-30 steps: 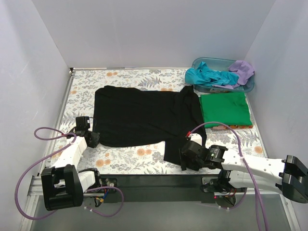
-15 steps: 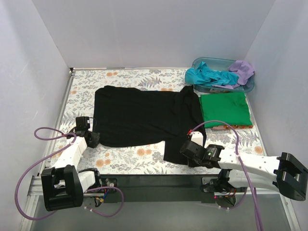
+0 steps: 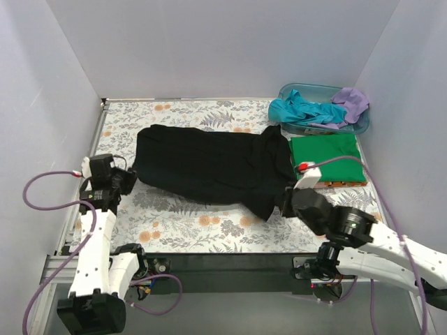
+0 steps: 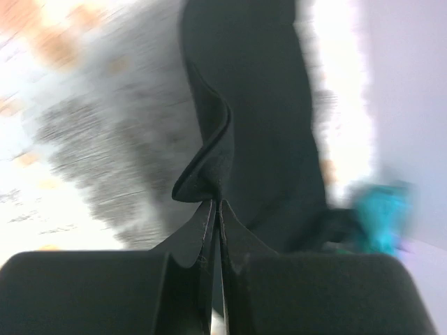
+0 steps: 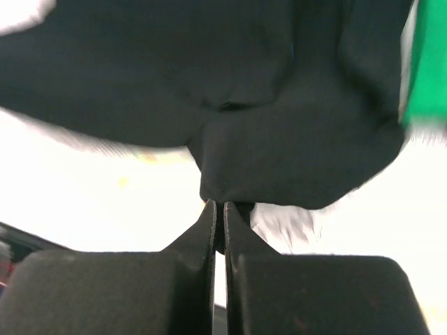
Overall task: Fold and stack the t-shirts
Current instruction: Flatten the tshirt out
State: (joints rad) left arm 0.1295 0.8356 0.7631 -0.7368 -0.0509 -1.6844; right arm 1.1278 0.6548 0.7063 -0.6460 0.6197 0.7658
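L arm (image 3: 94, 237) stands nearly upright from its base at the near-left corner. Forearm runs away from the cam, wrist bent so the L tool (image 3: 130, 180) points right, at the left edge of the black tee (image 3: 209, 164). L wrist view: fingers (image 4: 192, 251) pressed together w/ a fold of black cloth pinched btwn them. The cloth rises off the tips in a curled ridge.

R arm (image 3: 377, 244) is raised, reaching in from the near-right corner twd the left. Wrist is angled up-left, w/ the R tool (image 3: 288, 202) at the tee's near-right corner. R wrist view: fingers (image 5: 199, 241) clamped tight on a bunched lobe of black cloth, no gap showing.

Black tee is spread across the mid counter (image 3: 174, 223), long axis left-right. Its near edge is lifted & sagging btwn the two tools, and the right end narrows down to the R tool.

Green tee (image 3: 327, 159) sits folded in a neat rectangle at right, just beside the black tee's right end; touching or not, can't tell. Behind it, the blue tub (image 3: 314, 87) in the far-right corner holds the teal tee (image 3: 300, 110) + lilac tee (image 3: 351, 101). Both are crumpled, teal spilling over the tub's left rim.

Purple cable (image 3: 42, 185) loops out left of the L wrist.
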